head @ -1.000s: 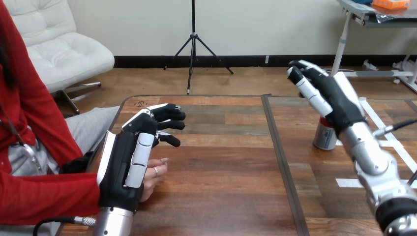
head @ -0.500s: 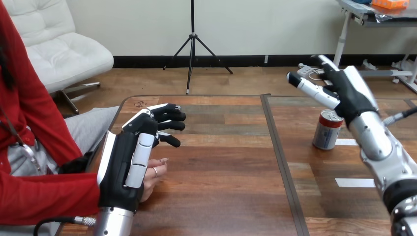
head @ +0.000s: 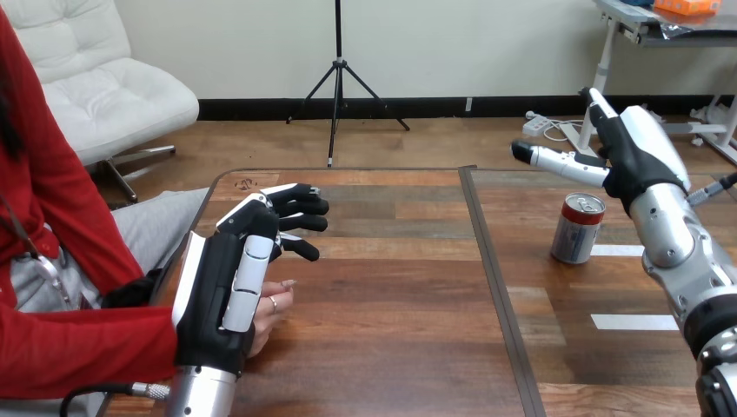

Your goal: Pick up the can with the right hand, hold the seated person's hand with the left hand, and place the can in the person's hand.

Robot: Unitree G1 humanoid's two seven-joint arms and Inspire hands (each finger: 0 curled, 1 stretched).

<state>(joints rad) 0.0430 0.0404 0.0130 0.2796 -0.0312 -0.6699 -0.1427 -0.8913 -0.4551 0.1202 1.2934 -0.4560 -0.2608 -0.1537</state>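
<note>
Right now you have one can (head: 577,228) to deal with, and it stands upright on the table (head: 391,304) at the centre right of the frame, with its top showing. Your right hand (head: 639,148) hangs above the can and a little to its right, in the upper right of the frame. The fingers are straight and spread, one reaching left toward the frame's centre, and the hand holds nothing and is clear of the can.

Your left hand (head: 217,295) sits at the lower left, palm side turned toward the one person's hand (head: 271,306) in view. That hand lies on the table just beside and partly under your palm — its fingers and part of the hand show on the right side. Your left fingers point right toward the middle of the frame, loosely bent and not wrapped round anything, so the hand is relaxed rather than clasping. You cannot tell whether the two actually touch.

Two white tape strips mark the wood at the right — one (head: 619,250) just right of the can, the other (head: 634,322) lower down.
</note>
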